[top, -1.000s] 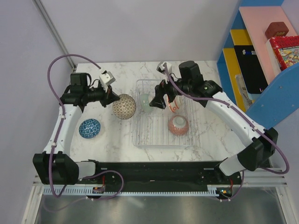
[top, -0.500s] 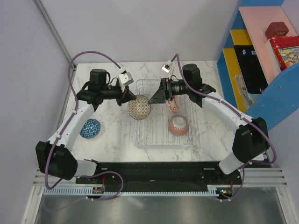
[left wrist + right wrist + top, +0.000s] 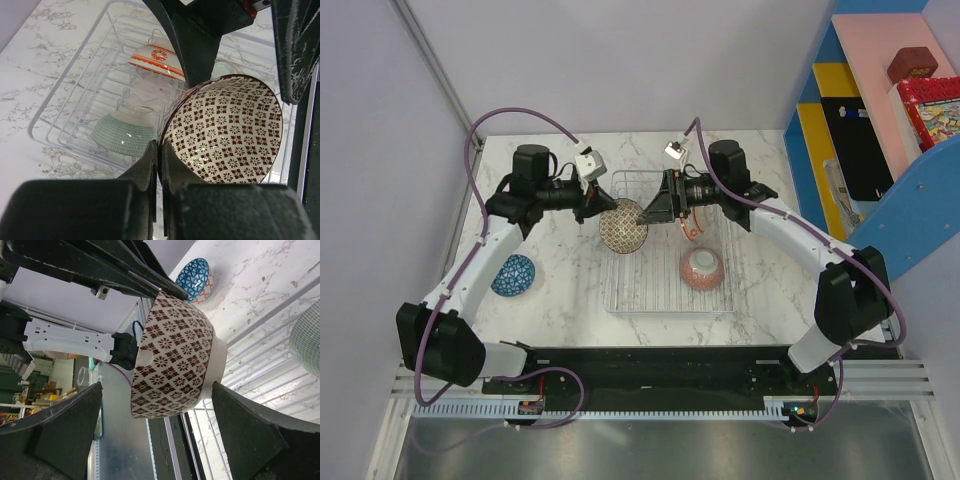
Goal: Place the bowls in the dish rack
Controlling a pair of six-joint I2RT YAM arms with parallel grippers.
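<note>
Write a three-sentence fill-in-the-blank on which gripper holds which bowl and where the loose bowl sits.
The left gripper pinches the rim of the bowl patterned in white and ____.
The right gripper is ____, with one finger on each side of that bowl and a gap on both sides.
The blue bowl lies on the table, ____ the dish rack.
Missing words: brown; open; outside.

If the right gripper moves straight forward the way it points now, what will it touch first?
Most likely the brown-patterned bowl: it lies directly ahead of the open right gripper, pinched at its rim by the left gripper.
</note>
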